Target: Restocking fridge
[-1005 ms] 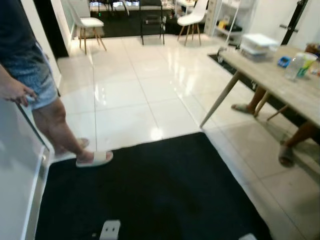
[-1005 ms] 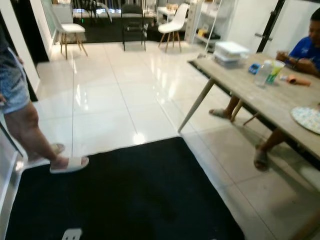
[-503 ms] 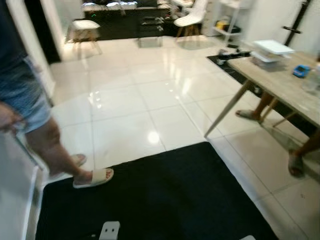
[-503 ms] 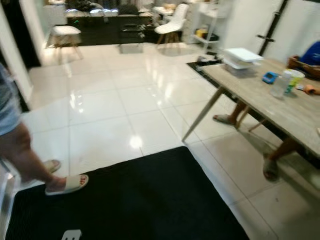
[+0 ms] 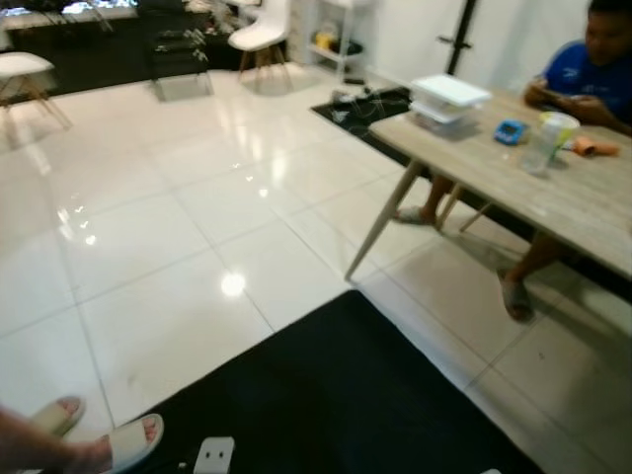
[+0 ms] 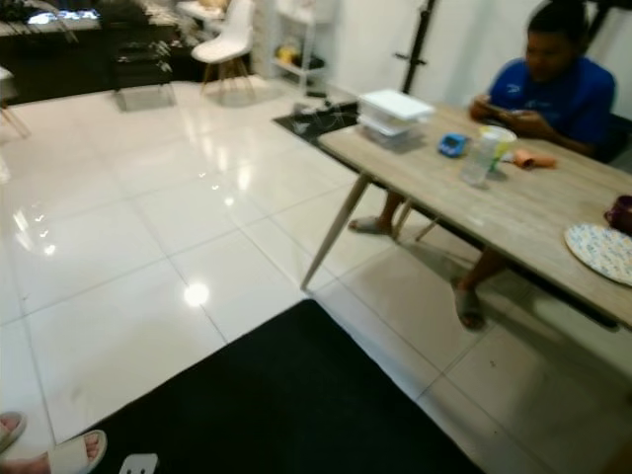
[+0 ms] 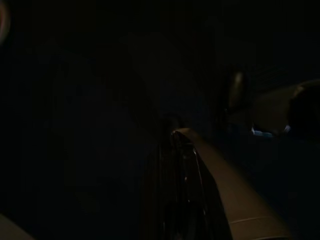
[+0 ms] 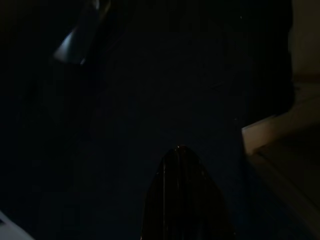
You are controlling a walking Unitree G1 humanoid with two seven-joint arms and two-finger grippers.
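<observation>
Swinging right since the earlier frames, your head camera has lost the standing person's body and now catches just two sandalled feet (image 5: 118, 446) at the near left, while the wooden tabletop (image 6: 513, 212) has slid toward the middle of the view; that is your turn, not the furniture moving.

Nearest you lies the black mat (image 5: 336, 405), with a small white part of the robot's own body (image 5: 214, 455) at the bottom edge. Both arms hang idle over it. The left gripper (image 7: 187, 200) and the right gripper (image 8: 182, 200) show as dark shapes in their wrist views, and you cannot tell whether either pair of fingers is open or closed, or holding anything.

Past the mat's edge comes glossy white tile (image 5: 168, 227), bright with lamp glare. To the right the tabletop stands on a slanted leg (image 6: 331, 232), and a seated person in a blue shirt (image 6: 553, 84) has feet resting beneath it. On it sit a stack of white containers (image 6: 393, 109), a small blue object (image 6: 452, 145), a clear bottle (image 6: 478, 158) and a patterned plate (image 6: 602, 247). Far off stand white chairs (image 5: 259, 30) and dark furniture.

As for the fridge and what goes into it, nothing here tells you where they are. Likely you are fetching stock from the tabletop. Finish the turn slowly so the blur clears, keep wide of the slanted leg and the feet, and step off the mat squarely before reaching.
</observation>
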